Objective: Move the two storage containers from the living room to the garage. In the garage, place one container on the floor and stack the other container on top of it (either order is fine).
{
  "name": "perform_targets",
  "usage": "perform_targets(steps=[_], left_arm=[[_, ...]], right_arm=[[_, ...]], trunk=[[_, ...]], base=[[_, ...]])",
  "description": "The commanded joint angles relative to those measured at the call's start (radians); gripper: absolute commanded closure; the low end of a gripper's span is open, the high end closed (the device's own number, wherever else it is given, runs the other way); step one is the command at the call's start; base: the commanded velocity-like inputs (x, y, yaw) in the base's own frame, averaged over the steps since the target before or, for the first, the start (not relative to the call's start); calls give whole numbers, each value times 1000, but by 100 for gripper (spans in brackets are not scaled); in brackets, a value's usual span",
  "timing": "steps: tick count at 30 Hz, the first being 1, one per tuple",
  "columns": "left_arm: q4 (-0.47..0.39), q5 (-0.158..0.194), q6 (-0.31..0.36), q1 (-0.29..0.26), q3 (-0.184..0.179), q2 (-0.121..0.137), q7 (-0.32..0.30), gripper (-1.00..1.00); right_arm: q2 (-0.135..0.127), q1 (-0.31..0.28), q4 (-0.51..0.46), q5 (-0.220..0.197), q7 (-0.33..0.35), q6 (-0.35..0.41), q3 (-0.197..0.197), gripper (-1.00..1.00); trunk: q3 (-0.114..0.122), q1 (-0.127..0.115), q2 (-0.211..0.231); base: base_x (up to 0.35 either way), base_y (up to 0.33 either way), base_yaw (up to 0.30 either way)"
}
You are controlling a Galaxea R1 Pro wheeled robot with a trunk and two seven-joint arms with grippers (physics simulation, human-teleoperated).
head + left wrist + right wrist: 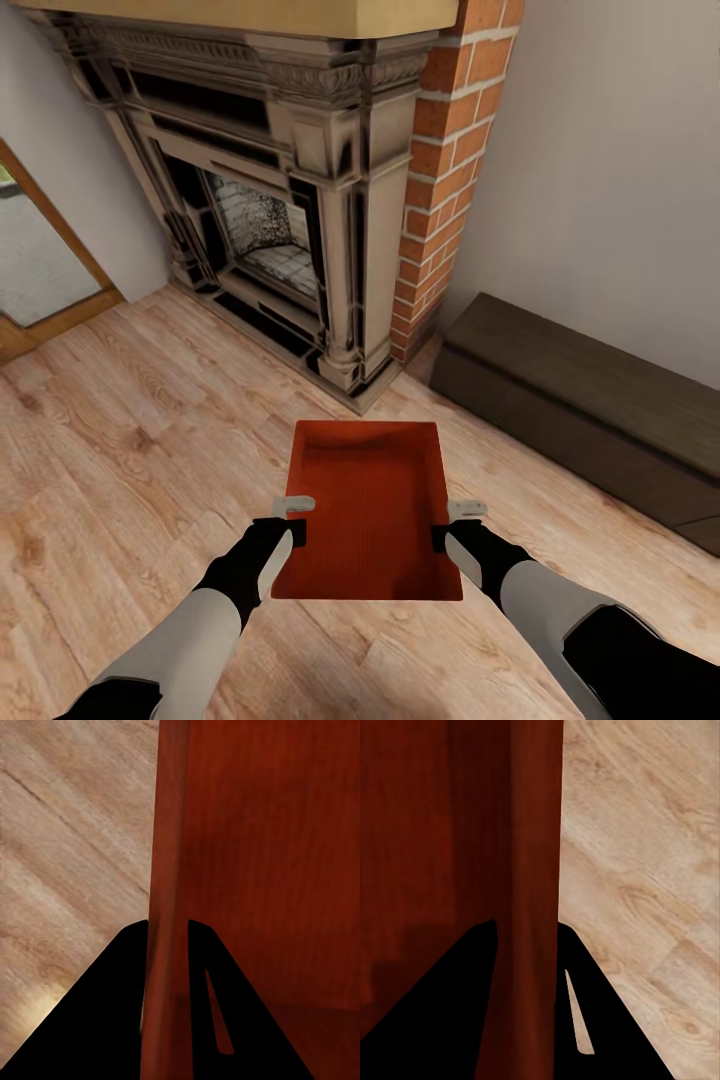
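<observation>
While over wood planks | matte orange-red bin (370,500) | left hand (292,518), right hand (455,522) clamp its walls

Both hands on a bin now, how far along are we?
Done: one storage container is clamped by its side walls, left hand and right hand. In hand: carrying it over the living room's wood floor near the fireplace. Left: the garage, the second bin, stacking.

Light wood plank floor (120,450) carries a fireplace (280,200) and dark bench (590,410).
</observation>
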Motion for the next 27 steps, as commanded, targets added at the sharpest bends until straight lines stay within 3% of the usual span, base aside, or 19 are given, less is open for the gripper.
perform_targets(steps=[1, 27], left_arm=[[1, 16, 42, 0, -7, 4, 11, 100], [1, 15, 41, 0, -7, 4, 11, 100]], right_arm=[[-1, -1, -6, -17, -2, -60, 16, 100], [-2, -1, -7, -17, -2, -60, 16, 100]], trunk=[[3, -4, 7], [84, -104, 189]], base=[[0, 0, 0], [0, 0, 0]])
